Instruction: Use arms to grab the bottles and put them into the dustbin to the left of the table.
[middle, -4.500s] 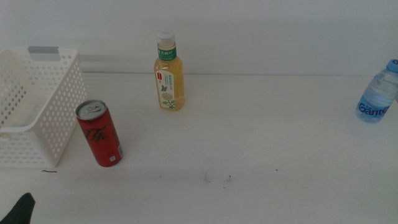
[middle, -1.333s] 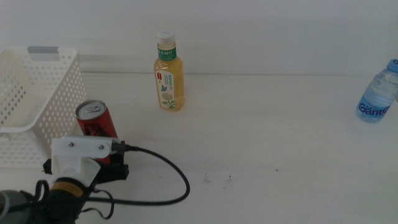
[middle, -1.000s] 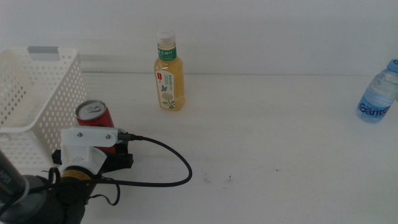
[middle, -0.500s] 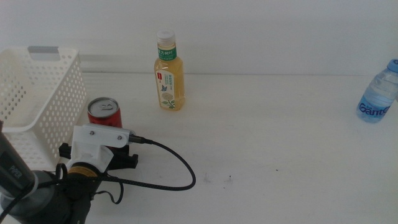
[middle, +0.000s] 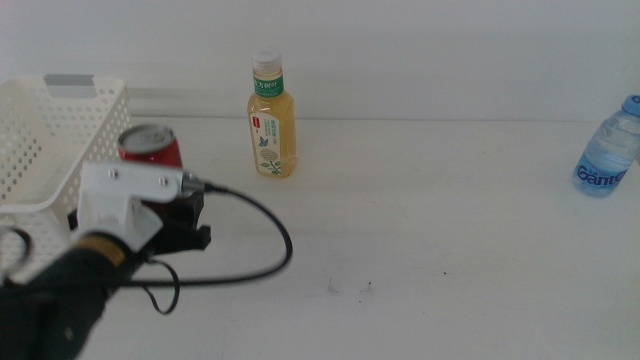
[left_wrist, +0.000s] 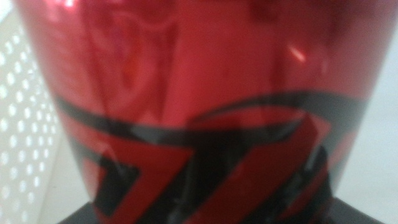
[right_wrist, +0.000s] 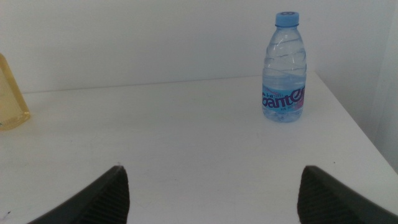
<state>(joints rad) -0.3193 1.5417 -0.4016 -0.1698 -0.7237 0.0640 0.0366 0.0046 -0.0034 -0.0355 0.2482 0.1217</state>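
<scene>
The white table (middle: 420, 220) carries a white perforated basket (middle: 40, 170) at its left edge. A yellow tea bottle (middle: 271, 120) stands upright near the far edge, left of centre. A clear water bottle (middle: 607, 150) with a blue cap stands upright near the right edge. A few small dark specks (middle: 348, 287) mark the tabletop toward the near edge.

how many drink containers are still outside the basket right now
3. The red cola can is in the left gripper, beside the white basket. The yellow tea bottle stands at the table's back. The water bottle is at the far right.
</scene>
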